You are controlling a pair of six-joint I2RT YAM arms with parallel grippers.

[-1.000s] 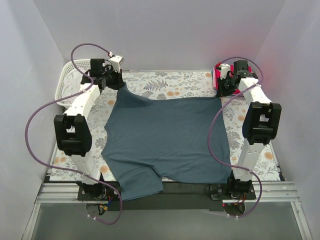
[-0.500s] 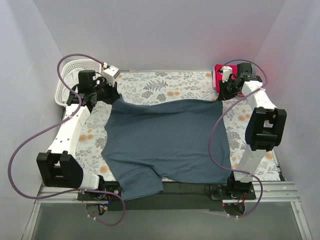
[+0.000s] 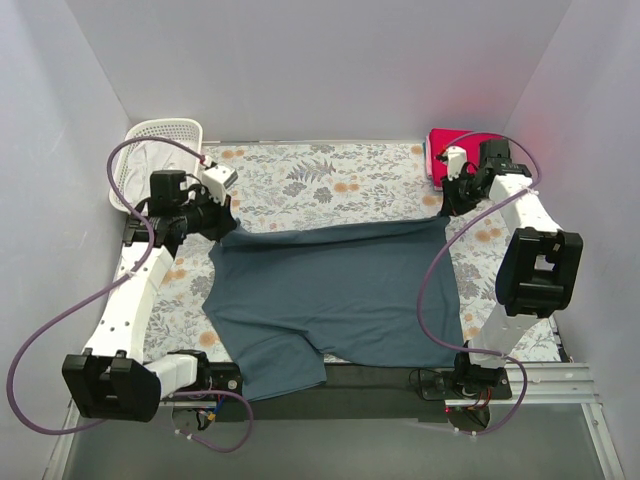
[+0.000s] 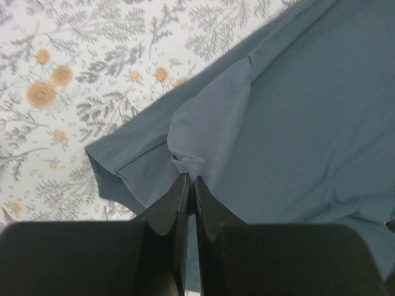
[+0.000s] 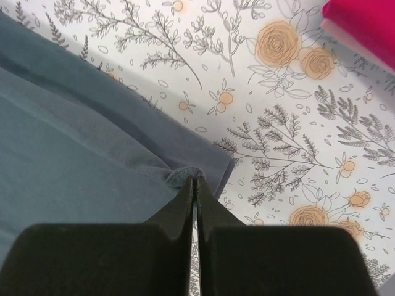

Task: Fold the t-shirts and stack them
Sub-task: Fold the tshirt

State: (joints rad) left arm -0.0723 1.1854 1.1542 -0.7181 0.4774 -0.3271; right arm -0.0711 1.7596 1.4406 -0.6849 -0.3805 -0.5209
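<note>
One dark slate-blue t-shirt (image 3: 335, 290), broad and smooth.

Slate-blue t-shirt (image 4: 296, 123): soft matt cloth, fine knit; stitched hem puckers at the tips of the left gripper (image 4: 187, 180) and the right gripper (image 5: 193, 180).
Fingers (image 4: 166, 209): smooth matt black, plastic by the look.
Floral-print cloth (image 5: 259, 123), beyond the right fingertips: flat, matt, printed.
Red t-shirt (image 5: 364, 18), further past them: matt cloth.
Basket (image 3: 165, 124): white plastic lattice, faint sheen.
</note>
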